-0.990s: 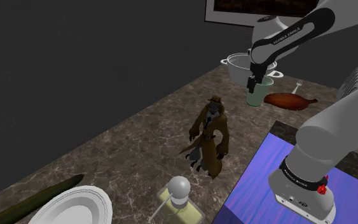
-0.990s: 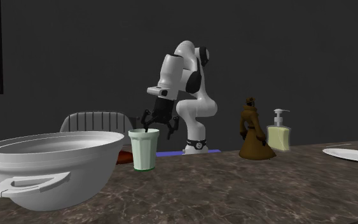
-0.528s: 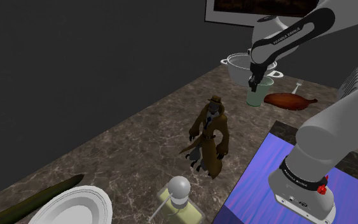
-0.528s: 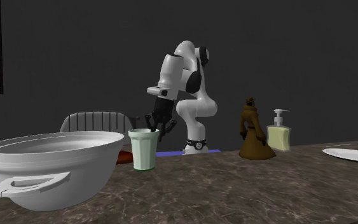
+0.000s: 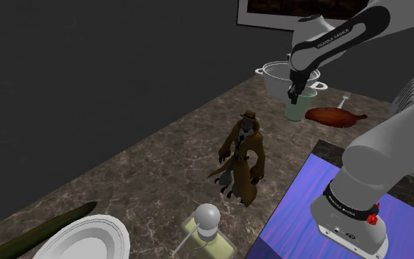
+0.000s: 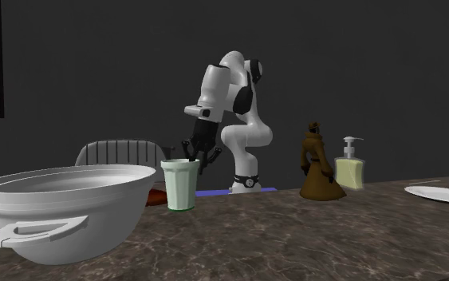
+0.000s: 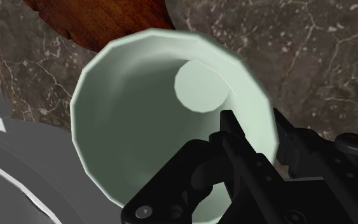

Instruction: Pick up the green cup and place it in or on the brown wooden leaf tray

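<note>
The pale green cup (image 7: 152,121) is found upright on the dark marbled bench (image 7: 317,57), just beside the brown wooden leaf tray (image 7: 117,22) on one side and a large white pot (image 7: 6,184) on the other. Its wall is pinched by the black pincer (image 7: 264,130). One finger (image 7: 234,137) is sunk inside the mouth and the other is pressed against the outside, so the pincer is judged to be closed on the cup's rim wall.

A rim grip of this kind is probably chosen because the cup looks too broad to be spanned whole. The pot also leaves little room alongside (a side approach would be crowded). In the second exterior view the cup's base is seen at bench level or barely off it; which of the two cannot be told.

As the tray lies so near, only a short lift and carry is called for. The cup is best held upright on the way, since a hold on one wall alone may let it swing or slip.

Further out along the bench, a brown-coated figurine (image 5: 243,154), a soap dispenser (image 5: 207,224) and a white plate (image 5: 87,239) are set well apart from the work and need not be disturbed.
</note>
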### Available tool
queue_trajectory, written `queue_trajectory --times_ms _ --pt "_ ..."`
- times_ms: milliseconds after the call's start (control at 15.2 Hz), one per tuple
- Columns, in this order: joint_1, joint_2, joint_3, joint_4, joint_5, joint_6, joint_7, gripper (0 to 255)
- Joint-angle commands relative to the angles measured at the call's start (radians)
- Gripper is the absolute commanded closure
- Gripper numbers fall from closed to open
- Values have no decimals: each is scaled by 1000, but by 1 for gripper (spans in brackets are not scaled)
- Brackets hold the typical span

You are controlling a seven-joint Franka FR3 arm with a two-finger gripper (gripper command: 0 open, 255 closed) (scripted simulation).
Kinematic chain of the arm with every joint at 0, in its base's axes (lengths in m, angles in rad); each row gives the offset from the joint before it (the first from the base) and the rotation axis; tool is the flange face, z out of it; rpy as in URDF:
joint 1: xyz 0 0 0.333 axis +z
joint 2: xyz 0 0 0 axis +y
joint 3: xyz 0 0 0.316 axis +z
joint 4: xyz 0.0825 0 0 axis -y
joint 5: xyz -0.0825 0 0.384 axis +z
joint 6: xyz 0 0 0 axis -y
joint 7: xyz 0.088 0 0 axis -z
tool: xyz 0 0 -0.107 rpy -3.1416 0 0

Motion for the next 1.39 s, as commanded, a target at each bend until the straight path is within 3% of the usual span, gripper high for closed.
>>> queue_trajectory --times_ms 0,1056,1320 --pt "1 -19 4 13 5 -31 -7 255" --pt "13 -110 37 149 46 -254 -54 255" --pt "-32 -159 -25 150 11 -276 -148 255"
